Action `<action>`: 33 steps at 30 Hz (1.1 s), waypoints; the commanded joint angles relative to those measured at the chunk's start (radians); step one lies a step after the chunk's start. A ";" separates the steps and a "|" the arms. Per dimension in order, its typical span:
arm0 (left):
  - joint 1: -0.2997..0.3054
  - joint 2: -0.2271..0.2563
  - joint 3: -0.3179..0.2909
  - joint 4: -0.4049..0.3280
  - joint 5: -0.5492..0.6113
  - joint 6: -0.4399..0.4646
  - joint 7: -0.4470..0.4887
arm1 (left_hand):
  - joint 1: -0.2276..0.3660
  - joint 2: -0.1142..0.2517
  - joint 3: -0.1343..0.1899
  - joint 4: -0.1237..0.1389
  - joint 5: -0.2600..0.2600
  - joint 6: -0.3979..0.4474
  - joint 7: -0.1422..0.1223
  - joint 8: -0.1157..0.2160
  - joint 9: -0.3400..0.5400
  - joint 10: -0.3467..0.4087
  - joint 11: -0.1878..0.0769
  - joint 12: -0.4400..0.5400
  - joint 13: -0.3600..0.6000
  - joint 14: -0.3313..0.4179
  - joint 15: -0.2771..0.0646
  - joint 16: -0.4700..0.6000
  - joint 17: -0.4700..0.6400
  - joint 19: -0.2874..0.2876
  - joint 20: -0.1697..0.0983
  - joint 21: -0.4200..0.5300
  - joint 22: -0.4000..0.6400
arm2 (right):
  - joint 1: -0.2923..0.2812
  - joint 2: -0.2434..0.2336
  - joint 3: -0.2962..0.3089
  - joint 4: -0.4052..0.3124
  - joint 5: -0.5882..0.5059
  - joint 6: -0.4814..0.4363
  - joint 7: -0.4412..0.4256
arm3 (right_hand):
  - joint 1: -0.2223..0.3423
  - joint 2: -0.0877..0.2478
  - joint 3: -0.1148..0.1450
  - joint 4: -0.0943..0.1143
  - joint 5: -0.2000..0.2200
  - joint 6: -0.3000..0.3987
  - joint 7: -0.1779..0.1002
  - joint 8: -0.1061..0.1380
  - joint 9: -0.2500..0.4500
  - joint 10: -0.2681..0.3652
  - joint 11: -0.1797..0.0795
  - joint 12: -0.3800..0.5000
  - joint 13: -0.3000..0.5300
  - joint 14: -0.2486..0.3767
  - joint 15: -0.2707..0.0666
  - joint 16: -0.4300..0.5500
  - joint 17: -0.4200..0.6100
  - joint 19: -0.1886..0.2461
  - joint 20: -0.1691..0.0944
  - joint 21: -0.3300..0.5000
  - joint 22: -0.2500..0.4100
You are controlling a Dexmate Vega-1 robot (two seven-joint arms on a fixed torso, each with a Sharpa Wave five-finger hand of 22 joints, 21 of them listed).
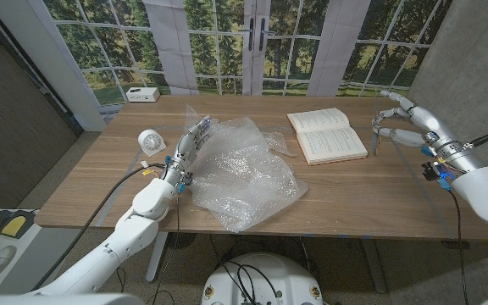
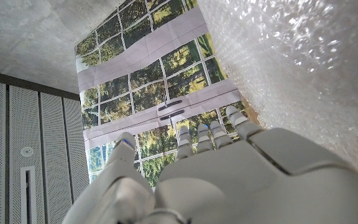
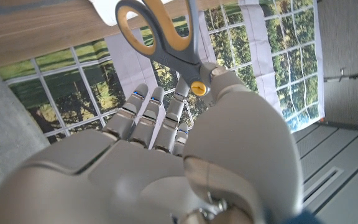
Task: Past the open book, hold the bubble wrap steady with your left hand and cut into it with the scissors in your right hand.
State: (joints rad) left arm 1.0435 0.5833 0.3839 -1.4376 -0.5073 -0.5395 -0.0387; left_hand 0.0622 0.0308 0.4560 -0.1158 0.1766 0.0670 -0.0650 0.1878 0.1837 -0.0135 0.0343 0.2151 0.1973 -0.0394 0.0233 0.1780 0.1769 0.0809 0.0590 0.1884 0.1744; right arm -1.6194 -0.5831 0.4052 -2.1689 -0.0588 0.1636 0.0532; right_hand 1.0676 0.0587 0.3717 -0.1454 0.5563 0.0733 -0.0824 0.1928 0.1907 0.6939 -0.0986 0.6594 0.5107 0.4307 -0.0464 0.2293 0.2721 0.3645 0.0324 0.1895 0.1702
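Two robot hands — left open-fingered against bubble wrap, right gripping scissors beside open book.

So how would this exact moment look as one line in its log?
left hand: beside bubble wrap | right hand: holds scissors, right of open book | cut: not begun

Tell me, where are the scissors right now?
In the head view the scissors are at the table's right side, held in the right hand, just right of the open book and well away from the bubble wrap.
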 commanded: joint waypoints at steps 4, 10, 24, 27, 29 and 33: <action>0.024 0.012 -0.010 -0.046 0.038 0.000 0.038 | -0.007 0.004 -0.002 -0.001 0.004 0.012 0.001 0.007 0.002 0.008 0.004 0.004 0.002 -0.016 -0.002 0.000 0.003 -0.011 0.000 -0.002 0.002 | 0.044 -0.018 -0.068 0.038 0.290 0.029 0.036 | -0.013 0.001 0.003 0.004 0.003 0.012 0.001 0.006 0.002 0.127 -0.116 0.067 0.071 0.009 -0.163 -0.001 0.006 0.001 0.012 0.001 0.002; 0.028 0.014 -0.008 -0.050 0.041 -0.002 0.033 | -0.006 0.004 -0.002 -0.002 0.004 0.012 0.001 0.007 0.002 0.009 0.005 0.004 0.002 -0.018 -0.002 0.001 0.003 -0.012 0.000 -0.002 0.002 | 0.052 -0.026 -0.097 0.040 0.335 0.047 0.017 | -0.017 -0.001 0.002 0.005 0.004 0.014 0.000 0.006 0.002 0.127 -0.116 0.068 0.071 0.008 -0.162 -0.002 0.007 -0.002 0.015 0.001 0.002; 0.031 0.021 -0.009 -0.065 0.048 -0.010 0.027 | -0.005 0.004 -0.002 -0.003 0.004 0.013 -0.004 0.006 0.001 0.014 0.003 0.005 0.001 -0.019 -0.004 0.002 0.003 -0.013 0.000 0.000 0.002 | 0.096 -0.052 -0.197 0.092 0.424 0.098 -0.003 | -0.025 0.000 0.002 0.007 0.007 0.019 0.002 0.006 0.002 0.127 -0.115 0.069 0.071 0.005 -0.161 -0.004 0.009 -0.006 0.020 0.000 0.002; 0.035 0.024 -0.010 -0.071 0.051 -0.011 0.029 | -0.005 0.004 -0.002 -0.003 0.004 0.012 -0.004 0.006 0.001 0.013 0.004 0.005 0.001 -0.020 -0.004 0.003 0.003 -0.013 0.000 0.000 0.002 | 0.104 -0.061 -0.220 0.099 0.437 0.111 -0.005 | -0.025 0.000 0.003 0.007 0.008 0.020 0.001 0.005 0.002 0.127 -0.115 0.069 0.071 0.005 -0.161 -0.005 0.009 -0.006 0.020 0.000 0.002; 0.037 0.026 -0.012 -0.076 0.055 -0.011 0.033 | -0.005 0.004 -0.002 -0.003 0.004 0.012 -0.003 0.005 0.001 0.013 0.003 0.005 0.001 -0.020 -0.005 0.003 0.003 -0.013 0.000 0.000 0.002 | 0.108 -0.064 -0.232 0.102 0.443 0.120 -0.010 | -0.026 0.000 0.003 0.008 0.008 0.020 0.001 0.005 0.002 0.127 -0.115 0.069 0.070 0.005 -0.160 -0.005 0.009 -0.006 0.020 0.000 0.002; 0.044 0.032 -0.014 -0.091 0.067 -0.009 0.040 | -0.005 0.004 -0.002 -0.003 0.004 0.013 -0.004 0.005 0.001 0.014 0.003 0.005 0.001 -0.021 -0.006 0.003 0.003 -0.013 0.000 0.001 0.002 | 0.115 -0.067 -0.255 0.116 0.463 0.144 -0.015 | -0.027 0.000 0.004 0.007 0.010 0.020 0.002 0.005 0.002 0.128 -0.116 0.071 0.072 0.004 -0.162 -0.006 0.009 -0.006 0.021 0.001 0.003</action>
State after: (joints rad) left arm 1.0751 0.6045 0.3745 -1.5033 -0.4587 -0.5470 -0.0095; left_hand 0.0622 0.0308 0.4561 -0.1159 0.1767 0.0733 -0.0660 0.1878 0.1837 -0.0044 0.0359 0.2151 0.1953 -0.0553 0.0179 0.1780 0.1770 0.0674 0.0587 0.1885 0.1743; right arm -1.5308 -0.6335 0.2196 -2.0851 0.3460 0.2579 0.0518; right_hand 1.0377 0.0488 0.3710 -0.1460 0.5578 0.0859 -0.0840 0.1928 0.1909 0.6935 -0.0989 0.7211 0.5110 0.4306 -0.0463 0.2252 0.2765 0.3571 0.0469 0.1895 0.1700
